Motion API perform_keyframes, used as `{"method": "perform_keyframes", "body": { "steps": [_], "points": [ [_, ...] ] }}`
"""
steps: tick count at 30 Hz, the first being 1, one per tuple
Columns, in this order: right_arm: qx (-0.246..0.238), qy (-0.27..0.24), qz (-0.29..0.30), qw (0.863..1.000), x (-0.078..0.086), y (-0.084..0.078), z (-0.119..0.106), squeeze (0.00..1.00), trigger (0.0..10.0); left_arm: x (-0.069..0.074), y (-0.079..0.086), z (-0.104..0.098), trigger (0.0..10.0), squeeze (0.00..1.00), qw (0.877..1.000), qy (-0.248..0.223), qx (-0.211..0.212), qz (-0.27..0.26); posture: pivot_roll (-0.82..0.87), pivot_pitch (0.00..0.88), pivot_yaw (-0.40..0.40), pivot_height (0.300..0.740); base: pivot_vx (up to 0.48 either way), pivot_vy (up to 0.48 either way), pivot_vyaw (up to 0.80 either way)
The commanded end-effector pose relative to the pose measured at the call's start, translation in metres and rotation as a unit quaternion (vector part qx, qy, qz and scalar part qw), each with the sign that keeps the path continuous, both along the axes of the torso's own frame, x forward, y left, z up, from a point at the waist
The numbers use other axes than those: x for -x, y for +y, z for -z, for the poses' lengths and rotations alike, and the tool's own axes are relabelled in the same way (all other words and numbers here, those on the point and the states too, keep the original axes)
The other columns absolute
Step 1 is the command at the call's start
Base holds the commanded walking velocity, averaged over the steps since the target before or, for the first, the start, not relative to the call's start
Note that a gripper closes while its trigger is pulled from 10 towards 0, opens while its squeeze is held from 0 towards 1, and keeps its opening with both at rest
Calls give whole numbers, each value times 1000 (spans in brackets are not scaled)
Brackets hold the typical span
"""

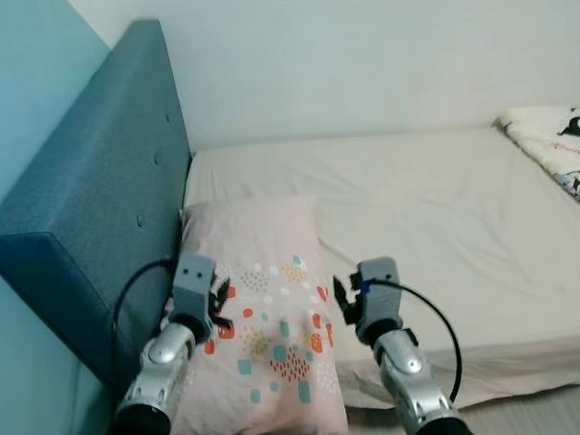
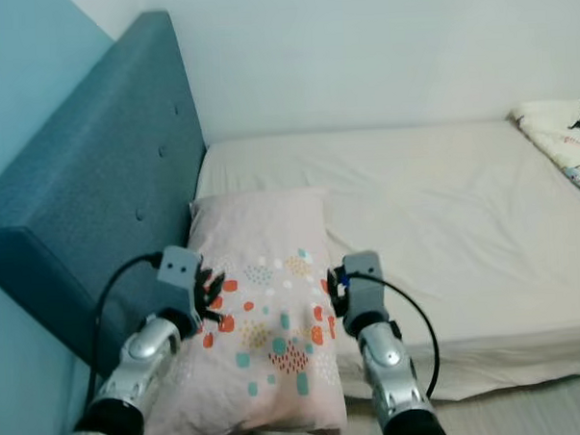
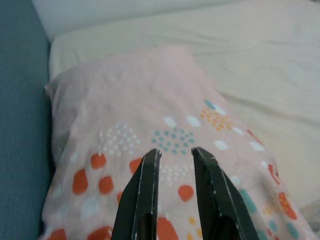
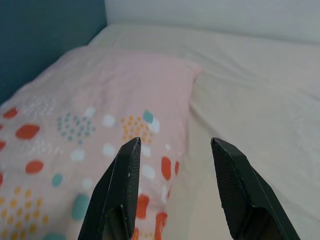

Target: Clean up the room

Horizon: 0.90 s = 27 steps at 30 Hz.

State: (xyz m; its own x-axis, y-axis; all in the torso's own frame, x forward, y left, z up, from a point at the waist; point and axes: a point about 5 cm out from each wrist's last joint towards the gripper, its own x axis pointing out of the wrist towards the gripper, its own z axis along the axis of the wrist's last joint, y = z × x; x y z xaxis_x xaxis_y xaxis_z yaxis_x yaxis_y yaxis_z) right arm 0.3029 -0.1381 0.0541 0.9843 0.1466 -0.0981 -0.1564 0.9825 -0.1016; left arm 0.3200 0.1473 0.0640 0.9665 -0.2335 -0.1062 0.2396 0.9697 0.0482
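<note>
From the left eye, we see our pillow (image 1: 265,315), pink with coloured dots, lying at the head of the bed (image 1: 444,211) beside the blue headboard (image 1: 106,197), its near end hanging past the mattress edge. Our left gripper (image 1: 220,307) sits over the pillow's left side and our right gripper (image 1: 342,297) at its right edge. We judge the main risk here is a lopsided grab: if only one side catches fabric, the pillow could twist and slide off the overhanging end toward the floor. A folded blanket (image 1: 557,148) with cartoon figures lies at the far right of the bed.

From the right eye, both silver arms reach forward and slightly inward, forearms low, wrists level with the pillow top, flanking it.

From the left wrist, the two fingers (image 3: 142,200) stand narrowly apart, hovering just above the dotted cover with nothing between them. Pinching so thin a fold could slip free under the pillow's weight, we judge.

From the right wrist, the fingers (image 4: 117,195) are spread wide, straddling the line where the pillow's edge meets the sheet (image 4: 260,90). Closing here might gather the sheet along with the pillow and drag the bedding out of place.
</note>
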Motion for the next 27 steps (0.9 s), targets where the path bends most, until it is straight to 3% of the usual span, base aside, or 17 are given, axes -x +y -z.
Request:
{"method": "perform_keyframes", "body": {
  "steps": [1,5,16,27],
  "points": [
    [9,0,-2,1000,1,0,0,0,10000,4,3,5,10000,0,1000,14,4,-15,10,59,-19,740,0,0,0],
    [0,3,4,1000,8,-1,-1,0,10000,8,3,5,10000,0,999,17,18,-45,8,64,-7,735,0,0,0],
    [-11,3,17,1000,14,-3,-5,0,10000,15,-5,6,10000,0,999,20,-22,-15,14,74,2,672,0,0,0],
    [-16,19,15,1000,17,-2,-3,0,10000,17,-9,6,10000,0,999,33,-17,-24,19,78,9,667,0,0,0]
  ]
}}
